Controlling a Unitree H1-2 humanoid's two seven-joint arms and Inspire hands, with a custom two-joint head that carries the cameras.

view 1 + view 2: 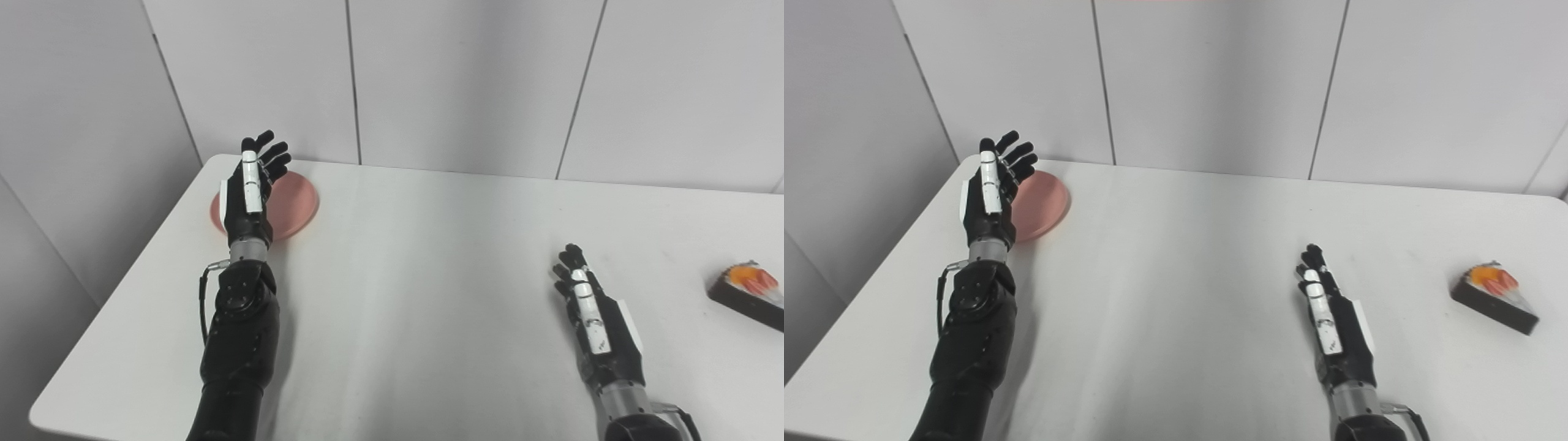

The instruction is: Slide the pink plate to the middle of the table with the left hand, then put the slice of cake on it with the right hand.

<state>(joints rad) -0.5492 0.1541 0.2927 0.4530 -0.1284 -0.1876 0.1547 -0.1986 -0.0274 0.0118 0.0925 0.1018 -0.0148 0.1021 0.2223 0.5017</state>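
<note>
A pink plate [294,205] lies at the far left corner of the white table [429,275]. My left hand [250,187] is open, fingers spread, raised over the plate's left part and hiding some of it; whether it touches the plate I cannot tell. A slice of cake [748,293] with a dark base and orange-red topping lies near the right edge. My right hand [591,312] is open and empty, low over the table at front right, well left of the cake.
Grey wall panels [465,79] stand right behind the table's far edge. The table's left edge runs close beside the plate. Bare tabletop lies between the two hands.
</note>
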